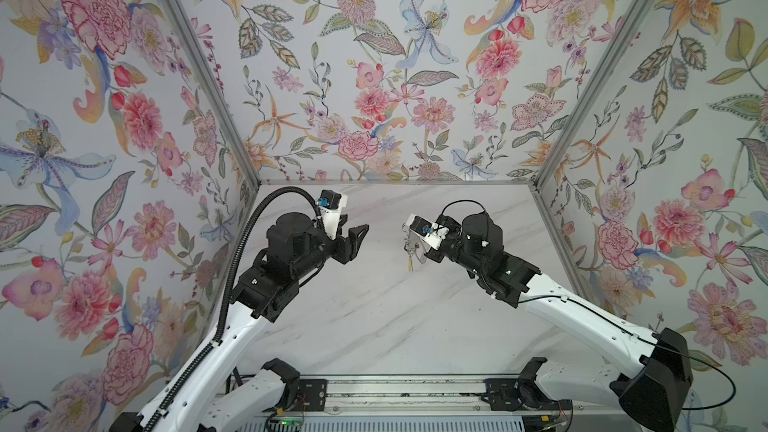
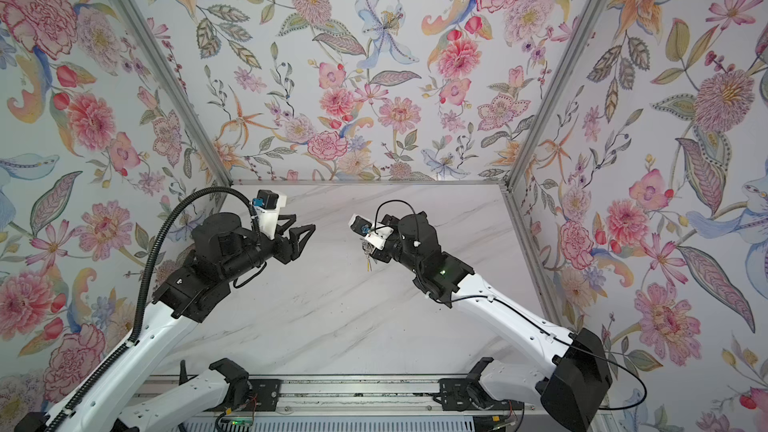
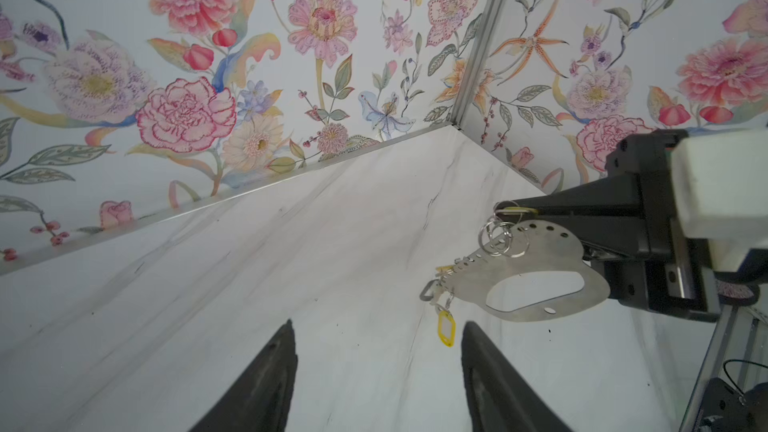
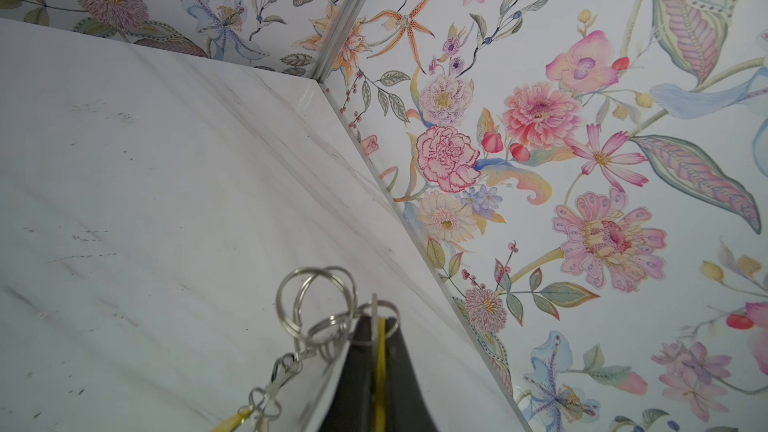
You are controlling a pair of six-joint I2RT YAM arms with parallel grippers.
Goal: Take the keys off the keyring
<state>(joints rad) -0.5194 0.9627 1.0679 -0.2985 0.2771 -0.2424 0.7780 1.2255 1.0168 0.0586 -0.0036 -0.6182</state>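
Over the marble surface (image 3: 249, 284), the right claw (image 4: 376, 324) clamps the keyring (image 3: 536, 259); keys (image 3: 446, 328) hang seemingly just ahead of the wide, empty left claw (image 3: 379, 324).

A: Keyring (image 3: 540, 268): flat sheet metal, silver-grey, brushed satin finish, only a dull glare.
B: Split rings (image 4: 316, 305) hung on the keyring: wire metal, brighter, polished.
A: Yellow tag (image 3: 446, 328) below the keyring: glossy plastic with a pale insert window.
B: Left fingers (image 3: 266, 384): black, matt, faintly grainy.
A: Surface (image 3: 249, 263) under the keyring: white marble pattern, smooth, low sheen, dark scuffs.
B: Walls (image 3: 124, 76) behind the keyring: matt floral print. Corner strip (image 3: 478, 56): bare metal.
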